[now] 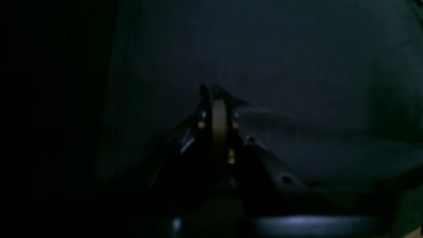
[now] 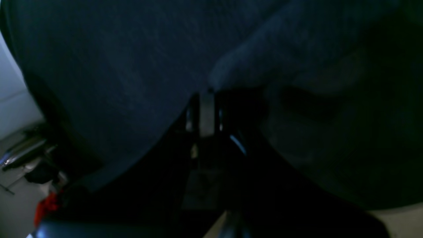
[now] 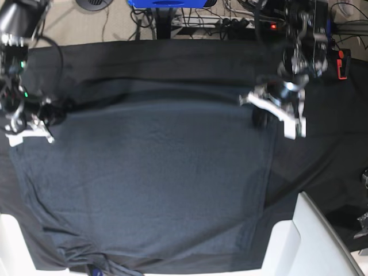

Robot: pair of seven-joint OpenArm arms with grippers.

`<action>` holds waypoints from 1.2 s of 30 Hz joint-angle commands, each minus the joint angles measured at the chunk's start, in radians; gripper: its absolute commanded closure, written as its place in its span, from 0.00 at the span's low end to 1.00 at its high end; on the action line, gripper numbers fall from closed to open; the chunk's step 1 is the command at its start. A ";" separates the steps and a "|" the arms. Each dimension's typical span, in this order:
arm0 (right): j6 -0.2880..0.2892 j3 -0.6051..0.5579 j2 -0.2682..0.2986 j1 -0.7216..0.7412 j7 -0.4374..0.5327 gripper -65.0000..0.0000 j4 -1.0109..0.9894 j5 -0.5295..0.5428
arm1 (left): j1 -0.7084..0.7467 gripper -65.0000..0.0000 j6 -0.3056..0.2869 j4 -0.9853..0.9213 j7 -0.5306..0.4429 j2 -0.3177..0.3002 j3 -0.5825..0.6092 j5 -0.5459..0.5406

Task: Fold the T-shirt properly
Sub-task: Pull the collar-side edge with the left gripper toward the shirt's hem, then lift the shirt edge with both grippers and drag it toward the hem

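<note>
A: Where's the T-shirt [image 3: 161,184]?
B: Spread flat on the black table cloth [image 3: 322,167], hem edge near me, collar far. My left gripper [image 3: 260,117] and right gripper [image 3: 47,113] are pinched shut on its two near corners.
A: Obstacles?
B: None between; white bin [image 3: 313,241] sits far-right, apart.

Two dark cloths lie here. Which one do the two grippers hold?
The slate-grey, heathered knit T-shirt, not the blacker, smoother table cloth. The left gripper and right gripper pinch its near edge.
</note>
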 commanded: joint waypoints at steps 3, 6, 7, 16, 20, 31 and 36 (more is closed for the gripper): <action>-0.004 -0.027 0.031 0.042 0.011 1.00 -0.040 0.005 | -0.054 1.00 -0.006 -0.039 0.005 -0.008 0.001 -0.002; -0.006 -0.061 0.038 0.065 0.046 1.00 -0.062 0.005 | -0.097 1.00 -0.006 -0.103 0.003 -0.008 0.002 -0.002; -0.006 -0.066 0.047 0.068 0.055 1.00 -0.071 0.005 | -0.108 1.00 -0.006 -0.117 0.003 -0.008 0.002 -0.002; -0.006 -0.064 0.048 0.097 0.104 0.93 -0.145 0.005 | -0.188 1.00 -0.006 -0.206 0.003 -0.007 0.004 -0.002; 0.002 -0.064 0.048 0.097 0.104 0.61 -0.122 0.012 | -0.197 1.00 -0.006 -0.206 0.003 -0.007 0.004 -0.002; 0.001 0.088 0.045 0.001 0.104 0.22 0.148 0.013 | -0.134 0.31 -0.007 -0.106 0.003 -0.010 -0.101 -0.008; 0.070 0.217 0.058 -0.016 0.144 0.22 -0.001 0.012 | 0.007 0.45 -0.009 0.000 0.003 -0.007 -0.165 -0.011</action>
